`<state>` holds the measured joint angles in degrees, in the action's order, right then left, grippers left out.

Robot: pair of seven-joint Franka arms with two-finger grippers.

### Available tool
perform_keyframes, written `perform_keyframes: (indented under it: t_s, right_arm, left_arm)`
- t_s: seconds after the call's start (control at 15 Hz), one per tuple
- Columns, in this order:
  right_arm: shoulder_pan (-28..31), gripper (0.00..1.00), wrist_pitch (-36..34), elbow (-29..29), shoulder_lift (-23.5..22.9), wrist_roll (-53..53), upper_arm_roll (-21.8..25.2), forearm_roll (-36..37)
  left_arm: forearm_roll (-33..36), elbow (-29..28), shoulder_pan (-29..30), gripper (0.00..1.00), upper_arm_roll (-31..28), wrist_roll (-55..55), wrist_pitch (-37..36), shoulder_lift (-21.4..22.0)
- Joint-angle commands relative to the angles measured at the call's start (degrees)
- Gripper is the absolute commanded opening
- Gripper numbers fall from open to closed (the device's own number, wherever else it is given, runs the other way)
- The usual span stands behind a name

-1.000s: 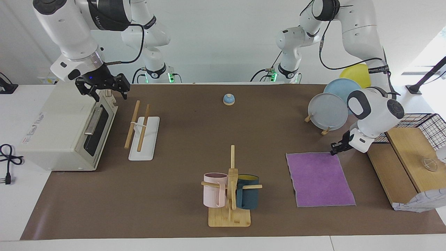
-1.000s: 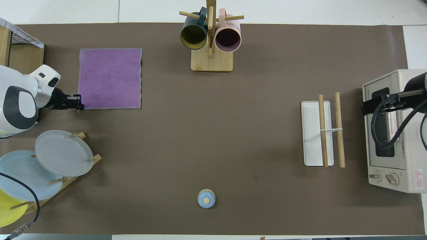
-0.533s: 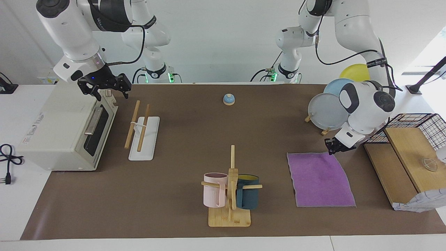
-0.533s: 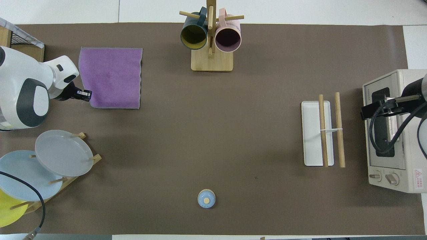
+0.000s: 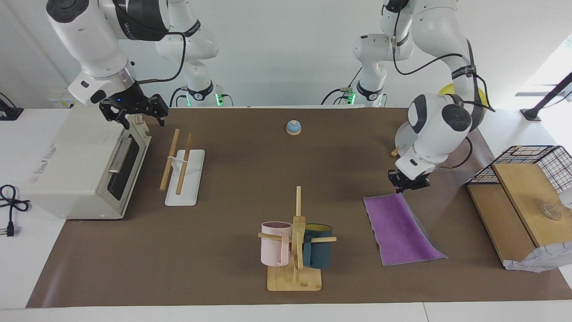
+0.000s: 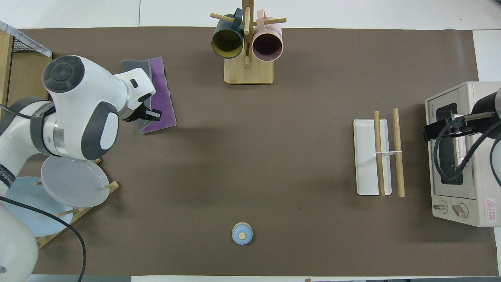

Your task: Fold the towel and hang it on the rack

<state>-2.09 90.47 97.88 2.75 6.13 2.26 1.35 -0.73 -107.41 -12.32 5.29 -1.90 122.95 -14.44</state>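
The left pincer (image 5: 407, 186) pinched a towel (image 5: 399, 229) corner, lifting it (grey underside showing) near the bench's left-arm end. The right pincer (image 5: 134, 115), spread, hung over the toaster (image 5: 76, 165), beside the rack (image 5: 181, 167).

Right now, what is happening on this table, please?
The left gripper is shut on one corner of the purple towel and lifts it over itself, so the grey underside shows. The right gripper waits open above the toaster oven. The rack beside the oven has nothing on it.
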Motion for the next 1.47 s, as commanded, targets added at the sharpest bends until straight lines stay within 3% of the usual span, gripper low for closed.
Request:
perform_keyframes:
  t_s: [0.0, 0.07, 0.13, 0.2, 0.53, 0.87, 1.13, 1.4]
  right_arm:
    - [0.59, 1.00, 1.03, 1.79, 1.47, 1.43, -0.15, -0.56]
    - [0.59, 1.00, 0.94, 1.79, 1.47, 1.43, -0.15, -0.56]
    - [0.59, 1.00, 0.94, 1.79, 1.47, 1.43, -0.15, -0.56]
    - [0.59, 1.00, 0.94, 1.87, 1.55, 1.43, -0.23, -0.56]
    - [0.50, 1.00, 0.94, 1.87, 1.55, 1.43, -0.23, -0.56]
    - [0.50, 1.00, 0.94, 2.23, 1.73, 1.43, -0.15, -1.43]
    - [0.59, 1.00, 0.94, 2.31, 1.82, 1.43, -0.15, -1.79]
    - [0.59, 1.00, 0.76, 2.31, 1.82, 1.00, -0.15, -2.66]
  left_arm:
    - [2.05, -4.63, -2.96, 0.00, -0.90, 4.16, 4.03, 0.90]
    - [2.66, -6.91, -3.84, 0.00, -0.90, 6.70, 7.44, 0.99]
    - [2.76, -7.97, -4.20, 0.77, -0.90, 7.77, 9.56, 0.99]
    - [2.76, -8.07, -3.85, 1.00, -0.90, 7.78, 9.50, 0.99]
    - [2.76, -7.55, -2.97, 1.00, -0.98, 6.91, 8.62, 0.99]
    - [1.53, -6.31, 4.84, 1.00, -0.46, 2.43, 8.53, 0.37]
    - [-17.77, -6.84, 9.24, 1.00, -0.63, -6.61, 11.07, -1.29]
    - [-22.82, -6.84, 9.34, 0.98, -0.46, -7.59, 13.89, -4.45]
